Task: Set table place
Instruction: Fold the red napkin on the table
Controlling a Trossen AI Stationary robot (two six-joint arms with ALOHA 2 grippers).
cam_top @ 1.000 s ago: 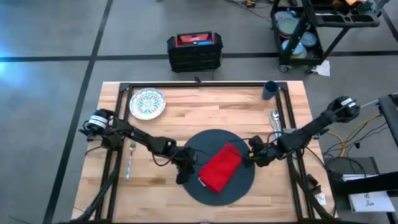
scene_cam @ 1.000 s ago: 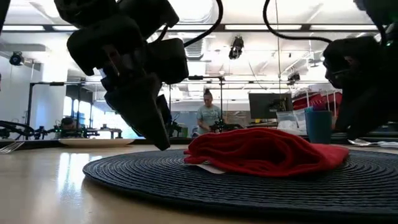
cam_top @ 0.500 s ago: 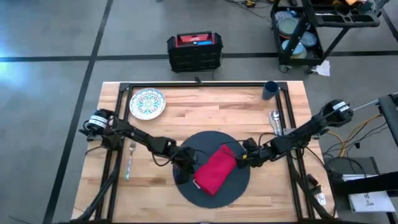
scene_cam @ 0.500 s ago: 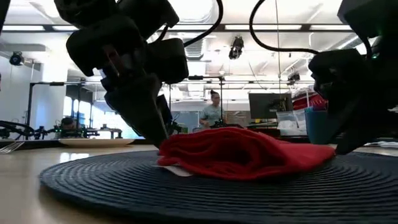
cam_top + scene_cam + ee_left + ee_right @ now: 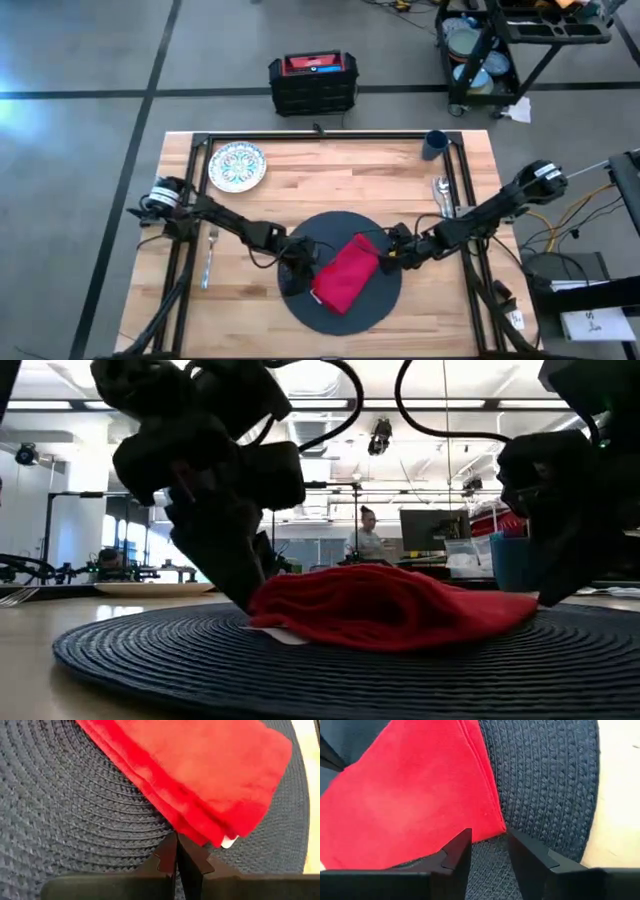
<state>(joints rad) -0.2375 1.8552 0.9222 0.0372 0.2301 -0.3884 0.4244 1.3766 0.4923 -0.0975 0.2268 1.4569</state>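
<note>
Left gripper [image 5: 300,277]: down on the mat at the napkin's left edge; in the left wrist view its two fingers [image 5: 176,854] are pressed together with nothing between them, tips touching the mat just beside the red cloth.
Fork [image 5: 209,255]: lies on the table's left side, outside the mat, well apart from it and not yet placed.
Plate [image 5: 237,166]: sits near the far left corner of the table [image 5: 330,175], not yet on the mat.
Mat [image 5: 338,312]: a couple of seconds ago it slid slightly leftward, carrying the napkin with it; it now sits nearer the table's middle.
Napkin [image 5: 345,274]: lies folded and aslant on the mat, between the two grippers; a small white tag shows at one corner in the left wrist view.
Right gripper [image 5: 391,252]: at the napkin's right corner; in the right wrist view its fingers [image 5: 456,851] stand slightly apart, with the cloth's corner at the gap and not clamped. It has followed the mat leftward.
Spoon [image 5: 441,196]: rests on the right side of the table by the rail, untouched.
Cup [image 5: 434,145]: stands at the far right corner.
Meaning for the task: the shift looks like centring the mat, an early step; napkin, plate, cutlery and cup still need their spots.
</note>
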